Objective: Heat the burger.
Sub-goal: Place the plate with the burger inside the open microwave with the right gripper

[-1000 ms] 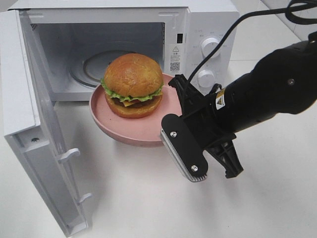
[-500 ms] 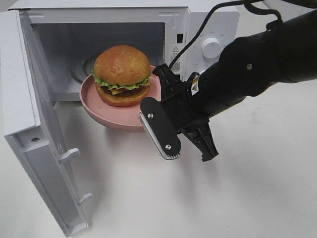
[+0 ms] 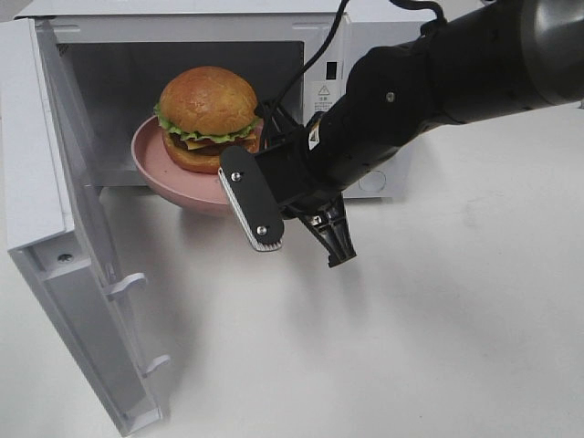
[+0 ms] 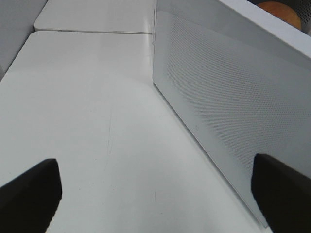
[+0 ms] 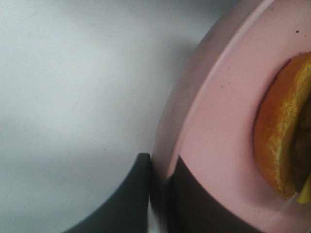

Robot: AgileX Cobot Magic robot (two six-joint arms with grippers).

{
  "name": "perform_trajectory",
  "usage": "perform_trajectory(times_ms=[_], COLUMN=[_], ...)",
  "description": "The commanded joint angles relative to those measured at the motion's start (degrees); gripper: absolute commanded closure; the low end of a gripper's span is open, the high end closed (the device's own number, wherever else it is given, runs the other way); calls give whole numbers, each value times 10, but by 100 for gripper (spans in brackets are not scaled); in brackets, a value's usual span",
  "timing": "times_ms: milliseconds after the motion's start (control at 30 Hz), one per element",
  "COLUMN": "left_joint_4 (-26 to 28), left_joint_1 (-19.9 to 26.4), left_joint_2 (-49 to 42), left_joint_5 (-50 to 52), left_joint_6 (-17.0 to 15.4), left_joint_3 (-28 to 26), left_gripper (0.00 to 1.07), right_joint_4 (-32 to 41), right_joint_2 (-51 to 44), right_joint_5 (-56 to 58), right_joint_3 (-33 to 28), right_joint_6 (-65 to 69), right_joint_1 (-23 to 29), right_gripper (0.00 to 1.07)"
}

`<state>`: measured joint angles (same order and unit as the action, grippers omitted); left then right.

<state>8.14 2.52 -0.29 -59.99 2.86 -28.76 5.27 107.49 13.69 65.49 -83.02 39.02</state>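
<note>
Two claws differ: the right claw [image 3: 266,135] is clamped on the plate [image 3: 146,151] rim, holding the burger [image 3: 207,102] level at the microwave [image 3: 182,7] mouth, ready to slide in. The left claw [image 4: 155,194] gapes empty beside the open door [image 3: 36,164], out of the way.

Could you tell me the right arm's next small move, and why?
Probably push further in: the right gripper pinches the pink plate by its rim, and the burger on it is only partway into the microwave, not yet set down.
</note>
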Motion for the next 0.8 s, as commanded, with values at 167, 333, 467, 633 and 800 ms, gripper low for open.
perform_trajectory(times_ms=[167, 333, 467, 633, 800], left_joint_4=[1, 1, 1, 1, 1], left_joint_1=[1, 1, 1, 1, 1], left_joint_2=[-11, -11, -11, -11, -11], left_joint_5=[6, 6, 6, 6, 6], left_joint_6=[1, 1, 1, 1, 1], left_joint_3=[2, 2, 2, 2, 2], left_gripper=[9, 9, 9, 9, 9], right_joint_4=[-32, -49, -64, -87, -95], right_joint_2=[31, 56, 74, 97, 124], right_joint_5=[-5, 5, 21, 25, 62], right_joint_3=[70, 104, 134, 169, 215], right_joint_6=[41, 60, 81, 110, 130], right_joint_1=[-2, -2, -2, -2, -2], right_gripper=[107, 107, 107, 107, 107])
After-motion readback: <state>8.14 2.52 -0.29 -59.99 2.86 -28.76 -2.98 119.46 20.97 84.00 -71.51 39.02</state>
